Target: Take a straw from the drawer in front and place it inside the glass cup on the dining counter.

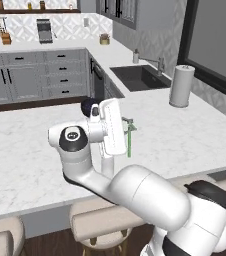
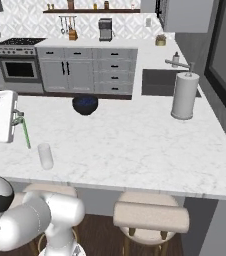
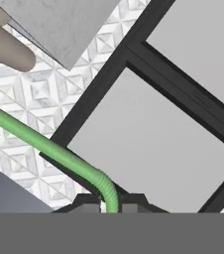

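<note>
Two dark fingertips of the gripper point(image 3: 110, 202) pinch the bent end of the green straw point(image 2: 25, 133), which hangs down above the dining counter point(image 2: 135, 145). The glass cup point(image 2: 45, 156) stands upright on the marble just beside and below the straw's lower tip, near the counter's stool-side edge.

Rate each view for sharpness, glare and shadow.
Left base view: soft, evenly lit, no glare; the straw stays readable. Right base view: the glass cup is faint against the dining counter. Hand view: the straw is sharp at the tool.
</note>
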Motion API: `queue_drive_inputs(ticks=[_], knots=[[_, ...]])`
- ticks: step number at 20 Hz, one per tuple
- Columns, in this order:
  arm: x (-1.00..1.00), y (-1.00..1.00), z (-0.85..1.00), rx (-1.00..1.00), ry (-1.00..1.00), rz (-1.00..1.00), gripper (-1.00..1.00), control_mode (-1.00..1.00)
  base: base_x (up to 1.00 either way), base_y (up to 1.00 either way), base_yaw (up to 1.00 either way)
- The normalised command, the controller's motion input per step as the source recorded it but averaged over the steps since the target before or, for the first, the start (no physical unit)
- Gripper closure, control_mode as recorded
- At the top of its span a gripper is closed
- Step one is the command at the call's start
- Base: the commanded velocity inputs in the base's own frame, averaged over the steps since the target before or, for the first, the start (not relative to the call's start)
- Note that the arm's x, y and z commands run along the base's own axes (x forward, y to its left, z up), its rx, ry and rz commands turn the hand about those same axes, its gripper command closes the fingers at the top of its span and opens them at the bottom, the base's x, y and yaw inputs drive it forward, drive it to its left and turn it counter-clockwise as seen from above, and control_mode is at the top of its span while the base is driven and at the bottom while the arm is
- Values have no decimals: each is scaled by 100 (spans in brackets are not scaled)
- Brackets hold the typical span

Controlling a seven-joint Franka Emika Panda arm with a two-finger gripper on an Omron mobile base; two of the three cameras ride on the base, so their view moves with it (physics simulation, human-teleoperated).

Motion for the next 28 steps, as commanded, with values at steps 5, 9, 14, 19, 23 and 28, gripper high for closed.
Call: queue_drive_inputs(ticks=[5, 9, 14, 19, 23, 28], knots=[[41, 7, -5, -9, 0, 0, 100, -100, 0, 0, 0], [14, 26, -19, -2, 0, 0, 100, -100, 0, 0, 0], [7, 32, -22, 0, 2, 0, 100, -100, 0, 0, 0], [38, 10, -16, 0, 0, 0, 100, -100, 0, 0, 0], [44, 7, -23, 0, 2, 0, 100, -100, 0, 0, 0], [31, 5, -30, 0, 4, 0, 100, -100, 0, 0, 0]])
